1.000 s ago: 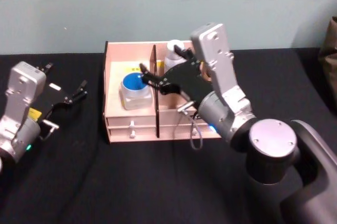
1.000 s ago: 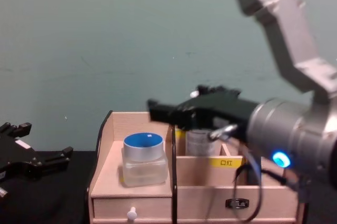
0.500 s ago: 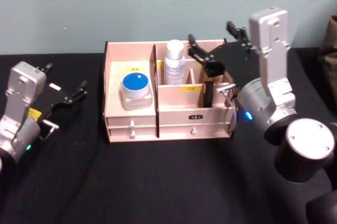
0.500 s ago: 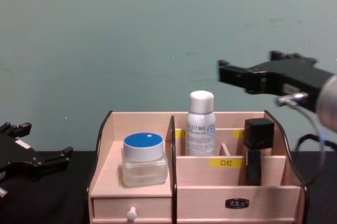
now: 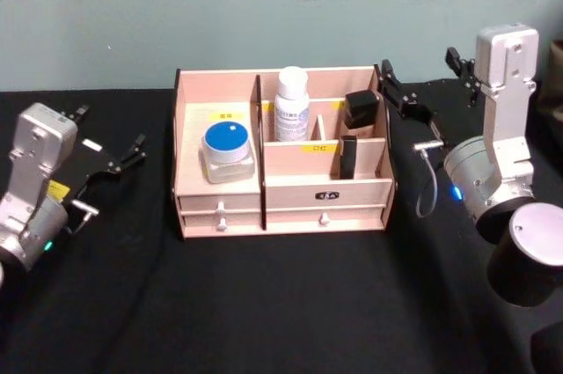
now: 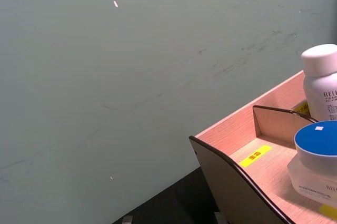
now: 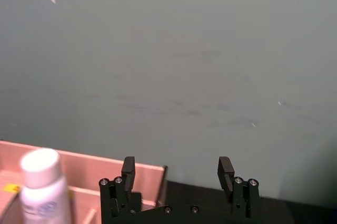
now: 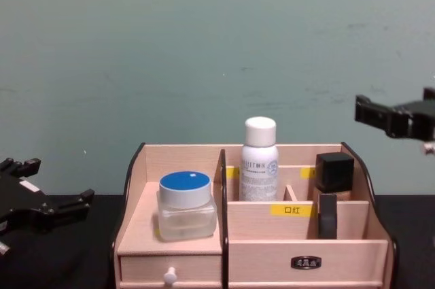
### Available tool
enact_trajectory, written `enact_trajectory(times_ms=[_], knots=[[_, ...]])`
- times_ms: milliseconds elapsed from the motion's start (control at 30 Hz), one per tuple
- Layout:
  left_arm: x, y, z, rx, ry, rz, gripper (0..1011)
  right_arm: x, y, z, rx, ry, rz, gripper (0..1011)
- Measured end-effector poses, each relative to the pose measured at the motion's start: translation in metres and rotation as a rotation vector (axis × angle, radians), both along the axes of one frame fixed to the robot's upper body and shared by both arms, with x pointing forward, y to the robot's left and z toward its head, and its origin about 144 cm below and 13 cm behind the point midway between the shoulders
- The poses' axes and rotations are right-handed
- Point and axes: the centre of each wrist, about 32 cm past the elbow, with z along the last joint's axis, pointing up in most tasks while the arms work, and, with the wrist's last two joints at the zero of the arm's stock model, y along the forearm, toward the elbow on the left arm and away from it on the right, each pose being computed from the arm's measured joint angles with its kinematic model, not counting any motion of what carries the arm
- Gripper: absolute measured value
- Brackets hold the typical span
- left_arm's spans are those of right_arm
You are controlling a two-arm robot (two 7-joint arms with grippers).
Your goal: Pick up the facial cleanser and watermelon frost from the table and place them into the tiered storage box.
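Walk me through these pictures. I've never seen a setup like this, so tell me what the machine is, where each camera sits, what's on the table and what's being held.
This is a two-armed robot; each arm ends in a pincer. One camera sits on its head looking down, one on its chest looking across, and one on each wrist.

On the black table stands the tiered storage box, a light wooden organiser. Its left compartment holds the watermelon frost, a clear jar with a blue lid. Beside it, in a rear compartment, stands the facial cleanser, a white bottle. A black-capped bottle stands further right.

Nothing is held. The left pincer rests open, left of the box. The right pincer hangs open, off the box's right side. Both items are already stored.
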Motion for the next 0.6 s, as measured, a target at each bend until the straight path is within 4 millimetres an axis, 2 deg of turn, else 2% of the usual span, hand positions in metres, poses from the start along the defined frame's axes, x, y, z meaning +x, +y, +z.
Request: enact_trajectory(times_ms=[433,600], knots=[[0.0,0.0,0.0,0.0,0.0,0.0,1001,0.008,-0.013,-0.027,-0.019,0.093,-0.042,1002],[0.0,0.0,0.0,0.0,0.0,0.0,1001,0.009,-0.014,-0.031,-0.019,0.117,-0.034,1002]])
